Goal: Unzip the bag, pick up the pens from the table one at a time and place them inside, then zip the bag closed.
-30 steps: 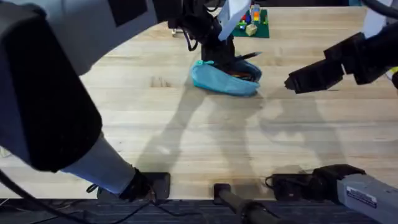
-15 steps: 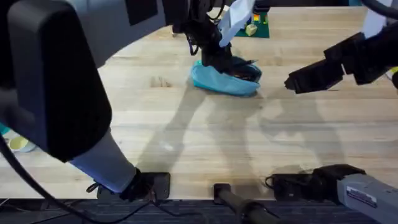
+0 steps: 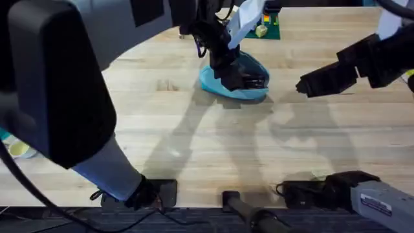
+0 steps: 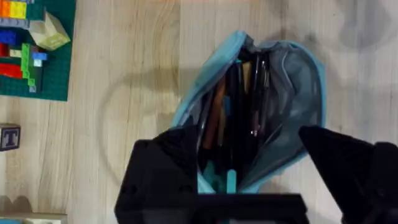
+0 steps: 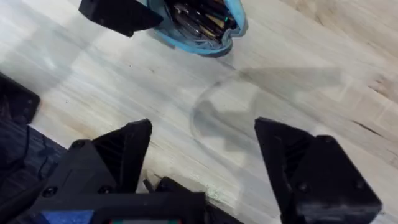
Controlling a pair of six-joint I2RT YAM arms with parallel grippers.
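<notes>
The light blue bag (image 4: pixel 295 78) lies unzipped on the table (image 3: pixel 194 142), its mouth gaping. Several dark pens (image 4: pixel 239 106) lie inside it, along with other slim items. My left gripper (image 4: pixel 242 134) is open and low over the bag, one black finger on each side of the opening. From overhead, the left gripper (image 3: pixel 236 72) covers part of the bag (image 3: pixel 220 88). My right gripper (image 3: pixel 305 85) hovers open to the right of the bag, holding nothing. In the right wrist view its fingers (image 5: pixel 124 152) spread over bare wood, with the bag (image 5: pixel 231 28) beyond them.
A green brick baseplate (image 4: pixel 37 59) with coloured bricks lies on the table beyond the bag, also seen overhead (image 3: pixel 266 26). A small lettered block (image 4: pixel 9 137) sits near it. Bare wood stretches between the bag and the arms' bases.
My left gripper has come down onto the bag's open mouth. The dark pen that stuck out at the bag's far edge no longer shows outside it. The right arm has not moved.
</notes>
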